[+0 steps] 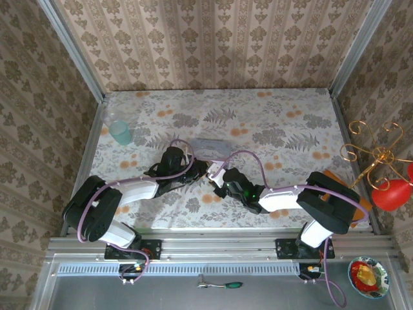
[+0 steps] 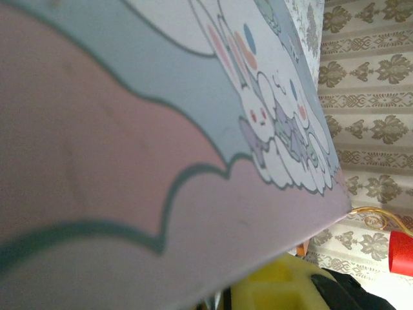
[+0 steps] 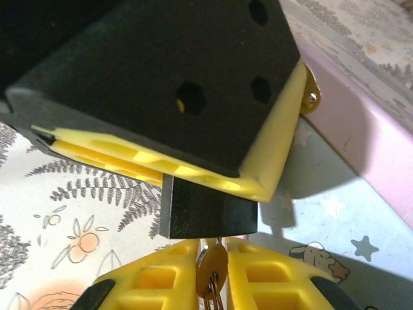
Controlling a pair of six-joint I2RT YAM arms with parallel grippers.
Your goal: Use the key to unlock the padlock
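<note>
**Padlock and key held together at table centre**

At far left, a clear cup (image 1: 118,131) stands on the floral table (image 1: 290,129). The left gripper (image 1: 195,170) is clamped on the padlock (image 3: 206,211), a black block projecting below its yellow finger (image 3: 193,175). Just under it in the right wrist view, the right gripper (image 3: 211,287) pinches the brass key (image 3: 211,266), whose upper end meets the padlock's lower edge. The zip bag (image 3: 361,148) lies to the right.

matt black padlock (image 3: 205,210), shiny brassy metal key (image 3: 211,271), glossy plastic bag (image 3: 361,132)
</note>
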